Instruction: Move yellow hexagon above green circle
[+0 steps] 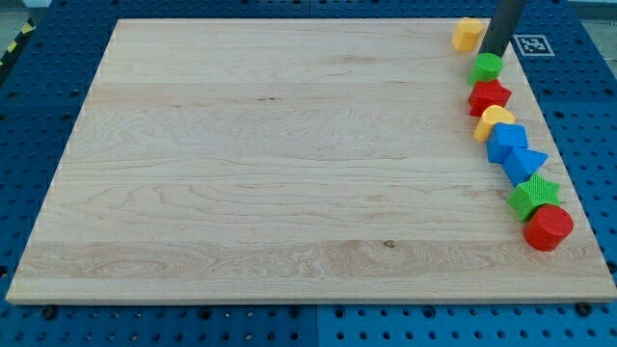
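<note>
The rod (pixel 505 21) is cut off by the view's top (its upper part unseen).

Pale wooden board on a blue perforated table

The board (pixel 260 164) is light, long-grained wood, with a small dark knot near the view's bottom; the table (pixel 58 58) around it is blue, dotted with rows of holes; a black-and-white marker tag (pixel 532 44) lies at the view's top right; yellow-black striped tape (pixel 13 46) edges the top left; light is even.

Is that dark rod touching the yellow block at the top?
Apart. The camera view shows bare wood between my tip and the yellow hexagon; the tip sits by the green circle.
</note>
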Robot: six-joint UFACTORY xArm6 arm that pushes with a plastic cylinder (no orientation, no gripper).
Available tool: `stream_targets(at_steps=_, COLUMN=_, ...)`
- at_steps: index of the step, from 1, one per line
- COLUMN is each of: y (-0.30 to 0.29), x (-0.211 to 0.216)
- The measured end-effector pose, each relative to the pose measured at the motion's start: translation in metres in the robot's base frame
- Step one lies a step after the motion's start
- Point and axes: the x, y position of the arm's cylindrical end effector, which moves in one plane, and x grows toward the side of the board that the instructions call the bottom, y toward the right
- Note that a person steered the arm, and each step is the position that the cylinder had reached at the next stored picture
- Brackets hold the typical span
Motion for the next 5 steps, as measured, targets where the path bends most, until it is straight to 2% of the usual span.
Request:
stream_targets(at_steps=2, y=-0.001, x=0.027)
stream_targets(at_steps=3, y=-0.008, x=0.014)
stream_targets(at_steps=5, y=-0.099, x=0.001)
